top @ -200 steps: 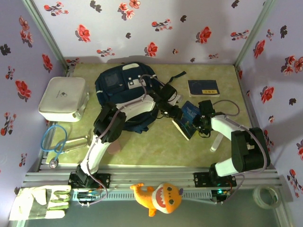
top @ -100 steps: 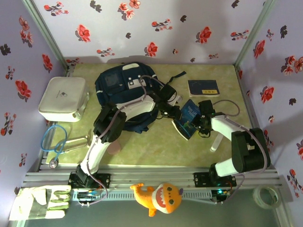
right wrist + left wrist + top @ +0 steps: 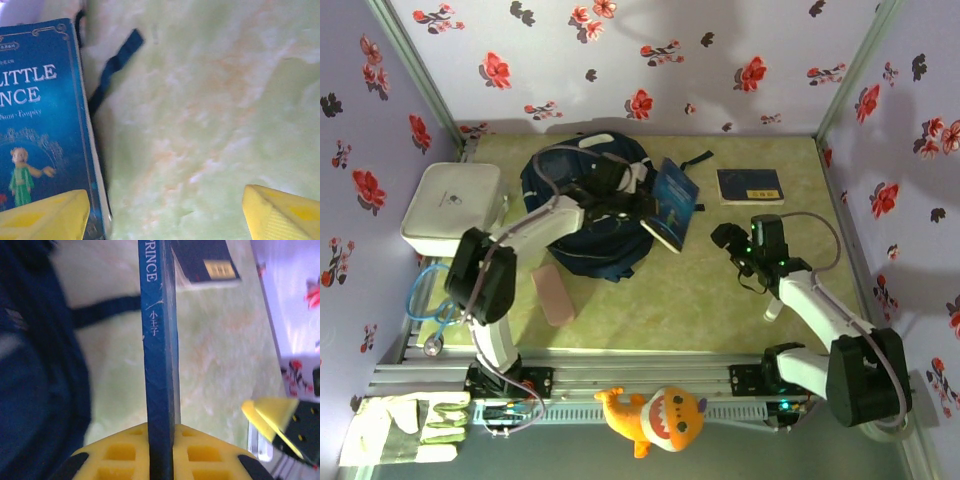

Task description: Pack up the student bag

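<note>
Your worktop [image 3: 720,310] is a pale green, marbled sheet. Lavender walls [image 3: 720,60] printed with red and dark flowers close it in on three sides. A metal rail [image 3: 650,372] runs along the near edge.

The student bag [image 3: 570,225] lies left of centre toward the back, with a white rounded box [image 3: 450,208] near its left side. A flat pink object [image 3: 553,295] lies just in front of the bag, and a stethoscope [image 3: 430,305] lies at the left edge. A dark book with a yellow label [image 3: 749,185] sits at the back right. In front of the rail are a work glove [image 3: 405,428], an orange plush shark [image 3: 655,418] and a roll of tape [image 3: 882,415].

Your left end effector [image 3: 160,452] is clamped on the spine of a blue book [image 3: 670,205], held just right of the bag with its cover facing your right arm. Your right end effector [image 3: 162,197] stands wide, with nothing between its fingers, over bare worktop beside that book.

Your left arm lies across the bag and covers its middle, so you cannot tell whether it is unzipped. You also cannot tell whether the book's lower edge touches the worktop. In the left wrist view the bag is a dark blur. In the right wrist view the book's title is cut off at the frame edge, and a dark strap [image 3: 112,65] pokes out from behind the book. A slim white item [image 3: 772,303] by your right forearm is too small to identify.
</note>
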{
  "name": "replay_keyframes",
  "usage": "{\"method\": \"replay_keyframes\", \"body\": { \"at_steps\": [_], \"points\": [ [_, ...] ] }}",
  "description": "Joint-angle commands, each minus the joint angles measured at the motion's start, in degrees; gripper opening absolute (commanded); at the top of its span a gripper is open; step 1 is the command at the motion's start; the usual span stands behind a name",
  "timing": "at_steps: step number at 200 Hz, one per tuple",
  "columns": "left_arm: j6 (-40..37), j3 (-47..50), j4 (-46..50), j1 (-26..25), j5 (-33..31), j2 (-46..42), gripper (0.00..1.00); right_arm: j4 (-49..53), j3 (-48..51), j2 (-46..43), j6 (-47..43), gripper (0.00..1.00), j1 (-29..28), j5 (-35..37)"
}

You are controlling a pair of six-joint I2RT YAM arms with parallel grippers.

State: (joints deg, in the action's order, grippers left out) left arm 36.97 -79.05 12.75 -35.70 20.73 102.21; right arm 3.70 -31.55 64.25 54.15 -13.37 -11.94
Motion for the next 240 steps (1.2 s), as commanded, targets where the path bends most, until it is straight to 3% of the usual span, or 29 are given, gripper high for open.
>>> {"method": "replay_keyframes", "body": {
  "at_steps": [1, 29, 91, 167, 240],
  "points": [
    [6.4, 5.1, -11.5, 2.6, -3.7, -6.8, 0.0, -11.4, 1.8, -1.3, 7.1, 0.85, -2.2, -2.9],
    [13.0, 10.2, -19.2, 5.0, -7.5, -11.6, 0.0, -21.2, 2.3, 0.5, 13.1, 0.9, -6.7, -1.9],
    [23.9, 17.5, -30.2, 3.5, -21.3, -18.7, 0.0, -39.5, -2.3, 11.2, 26.2, 0.91, -15.1, 2.4],
    [30.1, 20.3, -37.5, 1.7, -21.6, -19.8, 0.0, -69.4, -8.8, 28.7, 36.5, 0.91, -22.8, 6.9],
    [31.3, 23.6, -39.2, 1.5, -21.3, -21.4, 0.0, -71.5, -13.7, 34.9, 38.7, 0.83, -24.8, 7.9]
  ]
}}
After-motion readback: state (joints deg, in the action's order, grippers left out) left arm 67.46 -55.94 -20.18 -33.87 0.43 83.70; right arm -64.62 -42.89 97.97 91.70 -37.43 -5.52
